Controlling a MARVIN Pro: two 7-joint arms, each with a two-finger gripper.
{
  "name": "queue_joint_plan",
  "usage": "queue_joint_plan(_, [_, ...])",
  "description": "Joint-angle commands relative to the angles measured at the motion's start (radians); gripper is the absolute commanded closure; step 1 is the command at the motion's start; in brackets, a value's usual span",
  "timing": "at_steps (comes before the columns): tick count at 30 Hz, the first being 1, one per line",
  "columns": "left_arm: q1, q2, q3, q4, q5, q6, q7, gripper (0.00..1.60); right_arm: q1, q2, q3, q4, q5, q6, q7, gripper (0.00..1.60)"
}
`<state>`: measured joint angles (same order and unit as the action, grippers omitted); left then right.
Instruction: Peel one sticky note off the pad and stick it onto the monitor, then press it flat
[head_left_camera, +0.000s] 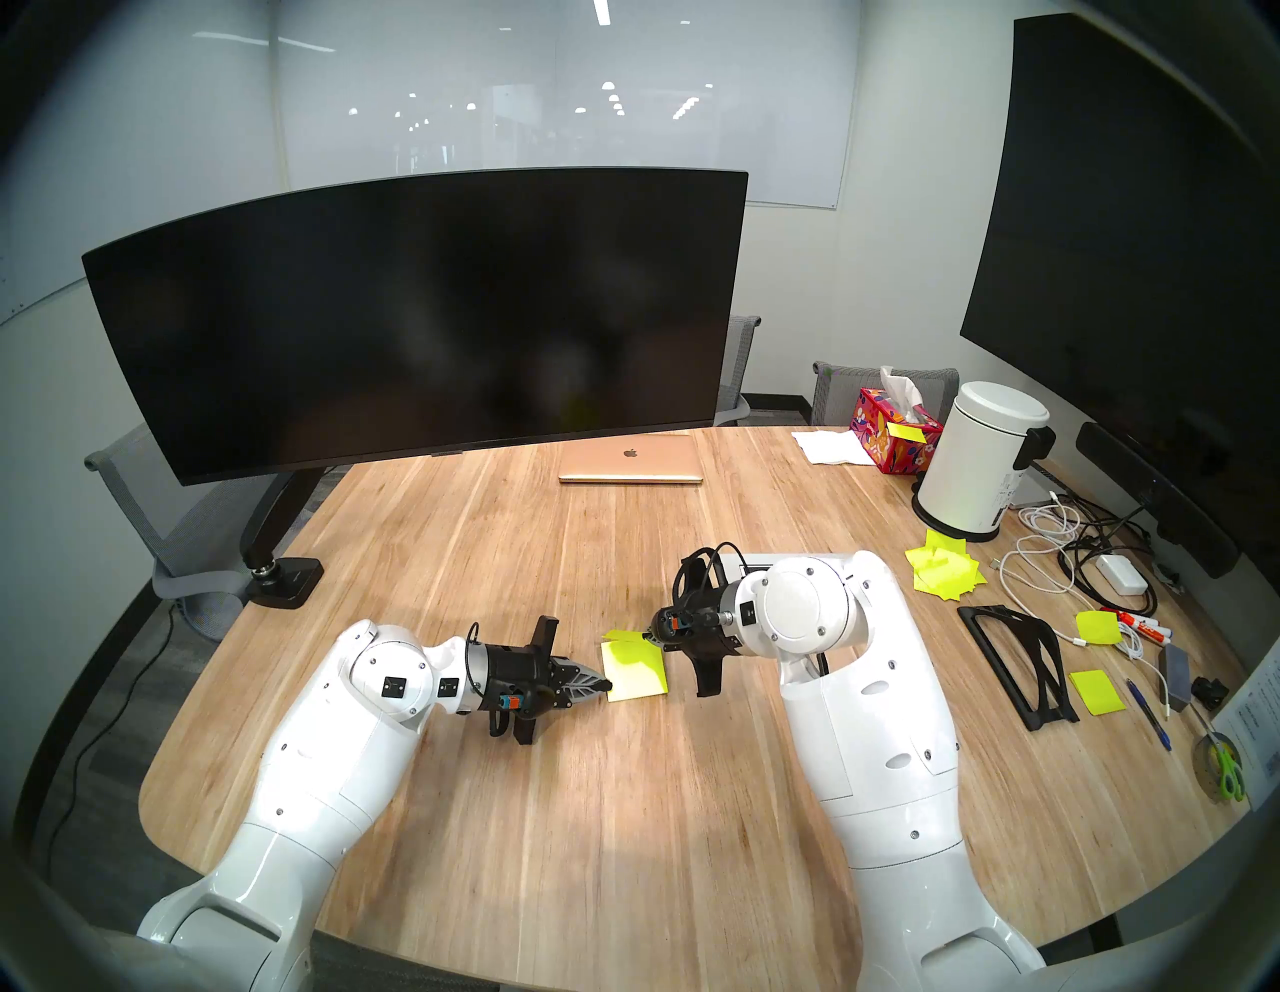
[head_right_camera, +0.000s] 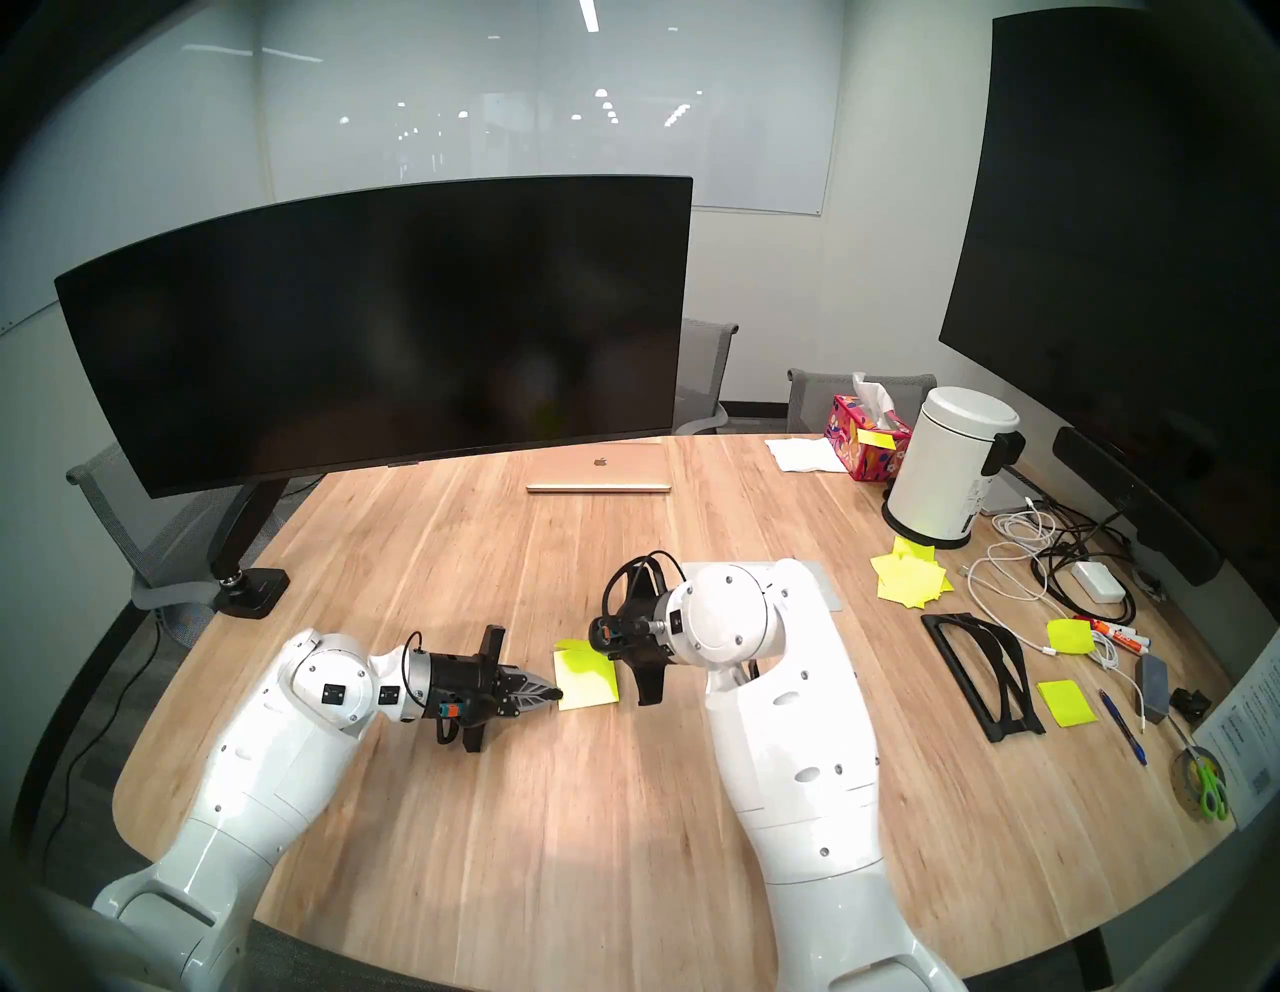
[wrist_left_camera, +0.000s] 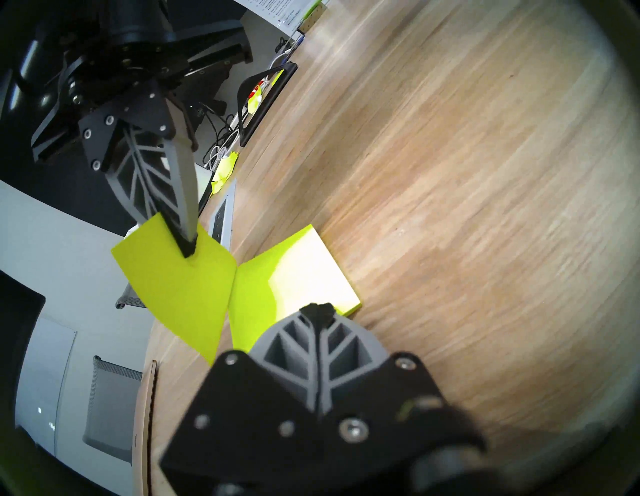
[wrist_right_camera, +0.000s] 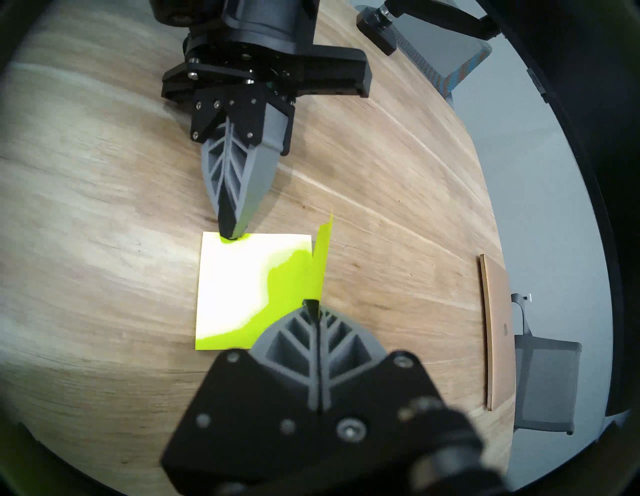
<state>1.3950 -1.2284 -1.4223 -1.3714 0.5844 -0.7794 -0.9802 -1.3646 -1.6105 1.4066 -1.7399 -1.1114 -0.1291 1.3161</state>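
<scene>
Head stereo left view, from the left: the monitor (head_left_camera: 415, 319) stands dark on its jointed arm at the counter's (head_left_camera: 485, 554) far left edge. Nearer, the left claw (head_left_camera: 608, 684) is clenched empty, its tip pressing down on the left edge of the pad (head_left_camera: 641, 675), which lies flat on the counter between the two arms. Just right of it, the right claw (head_left_camera: 647, 634) is clamped on a corner of the sticky note (wrist_left_camera: 176, 287), lifted up from the pad; in the left wrist view one edge seems to meet the pad's far edge, though whether it is attached there is unclear. Further right lies a jumble of loose yellow sheets (head_left_camera: 945, 571).
</scene>
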Motion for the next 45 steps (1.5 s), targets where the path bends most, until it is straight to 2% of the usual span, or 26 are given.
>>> queue_joint_plan(1, [0.036,-0.020,0.019,0.091,0.068,0.020,0.022,1.60,0.009,-0.022,-0.012,-0.016,0.004,0.008,-0.007,1.60])
queue_joint_plan(23, [0.033,0.007,0.058,0.095,0.140,0.053,-0.010,1.60,0.030,-0.027,-0.008,0.018,0.011,0.033,-0.025,1.60])
queue_joint_plan(31, [0.033,0.029,0.086,0.091,0.162,0.055,-0.028,1.60,0.035,-0.033,-0.004,0.021,0.016,0.036,-0.030,1.60])
queue_joint_plan(32, [0.043,0.034,0.089,0.068,0.168,0.059,-0.032,1.60,0.035,-0.034,-0.003,0.021,0.017,0.037,-0.031,1.60])
queue_joint_plan(45, [0.034,0.043,0.140,0.066,0.187,0.064,-0.043,1.60,0.027,-0.029,0.023,-0.001,0.029,0.043,-0.036,1.60])
